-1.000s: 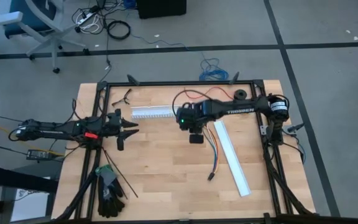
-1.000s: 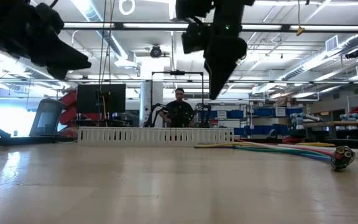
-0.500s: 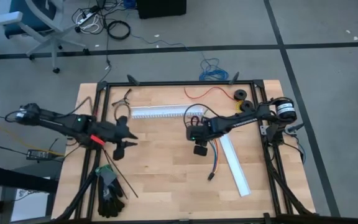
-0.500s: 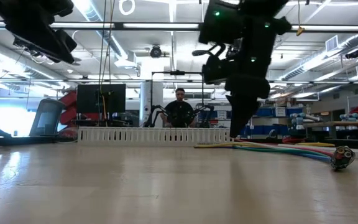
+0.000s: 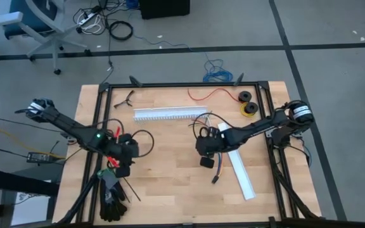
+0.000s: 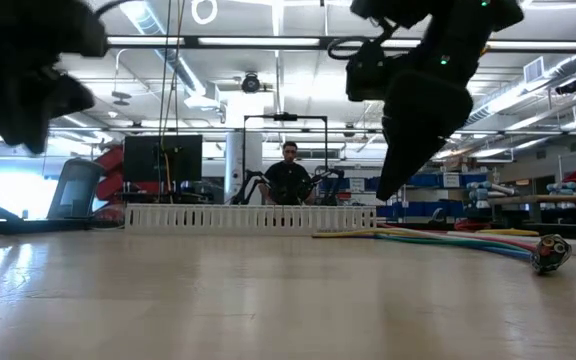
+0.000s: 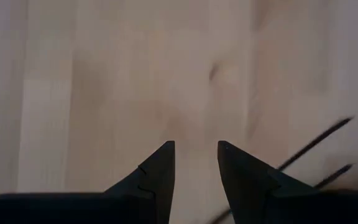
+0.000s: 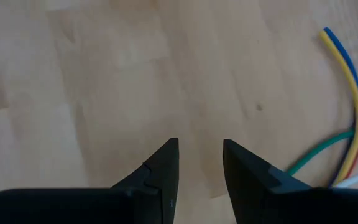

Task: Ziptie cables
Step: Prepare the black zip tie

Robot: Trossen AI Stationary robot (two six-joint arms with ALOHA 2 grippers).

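Observation:
The cables (image 5: pixel 219 163), a bundle of thin yellow, green, blue and red wires, lie flat on the wooden table right of centre and end at a small dark connector (image 5: pixel 215 180). They also show in the low view (image 6: pixel 468 240). My right gripper (image 8: pixel 201 144) hangs open above bare wood just left of the cables (image 8: pixel 348 112), pointing steeply down. My left gripper (image 7: pixel 195 149) is open over the table's near left part (image 5: pixel 124 168). Thin black zip ties (image 7: pixel 316 144) lie on the table beside it.
A white slotted channel (image 5: pixel 165 114) lies across the far middle. A second white strip (image 5: pixel 241 170) runs beside the cables. Black gloves (image 5: pixel 111 201) sit at the near left corner. A red wire (image 5: pixel 217 95) and small spools (image 5: pixel 246 101) lie far right. A person (image 6: pixel 288 172) sits beyond the table.
My left gripper has swung toward the table's near edge and tipped from nearly level to steeply down, over the zip ties. My right gripper has moved toward the near edge and down, closer to the cables. Neither has changed its finger gap.

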